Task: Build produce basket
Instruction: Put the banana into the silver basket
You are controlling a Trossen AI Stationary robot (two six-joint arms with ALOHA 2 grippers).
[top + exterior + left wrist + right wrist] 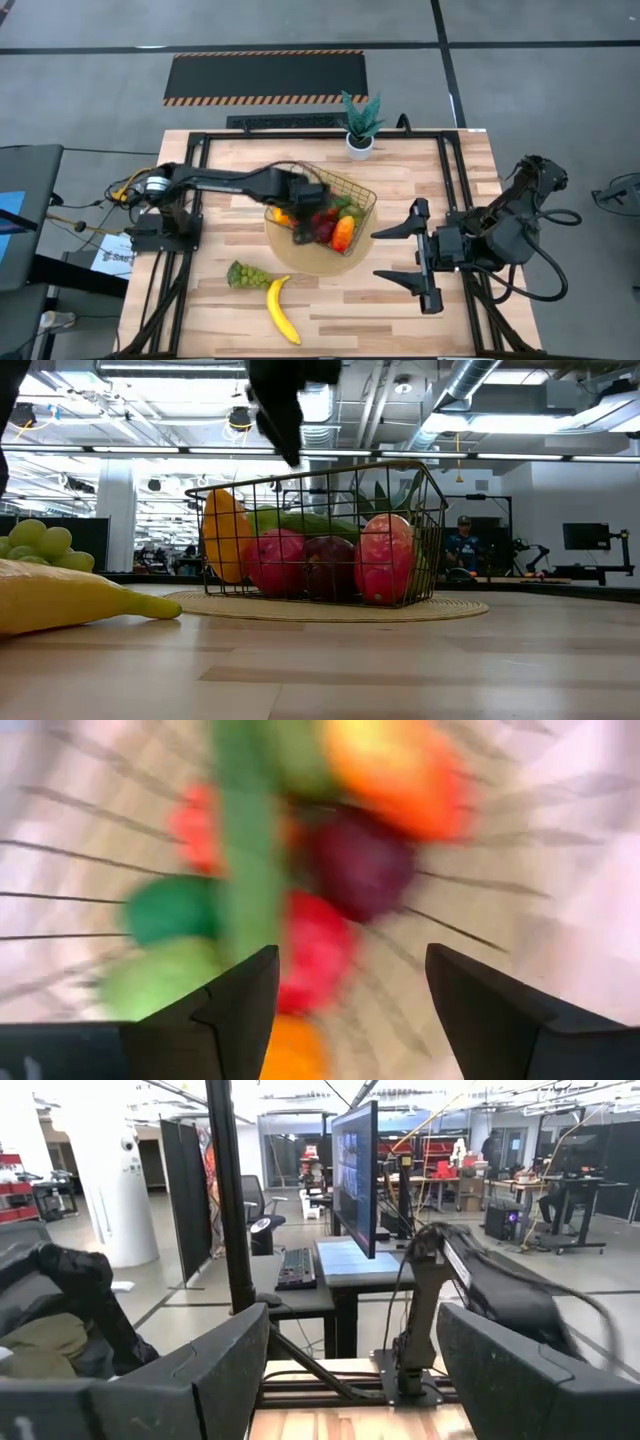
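1. Wooden table (440,300) fills the scene, with a round tan mat (290,262) near its middle.
2. On the mat stands the basket (362,196), a square wire-mesh one, loaded with red, orange, dark purple and green produce (330,560).
3. Left gripper (305,222) hangs over the basket's left half, just above the fruit; in the left wrist view its fingers (235,1010) stand apart with nothing between them, the blurred pieces lying below the gap.
4. Right gripper (412,255) waits to the right of the basket, well apart from it, jaws spread wide and empty.
5. Outside the basket, on the near-left table, lies a yellow banana (282,311), which is nearest the low camera.
6. Beside the banana's far end sits a bunch of green grapes (245,274).
7. At the far edge stands a small potted plant (360,125).
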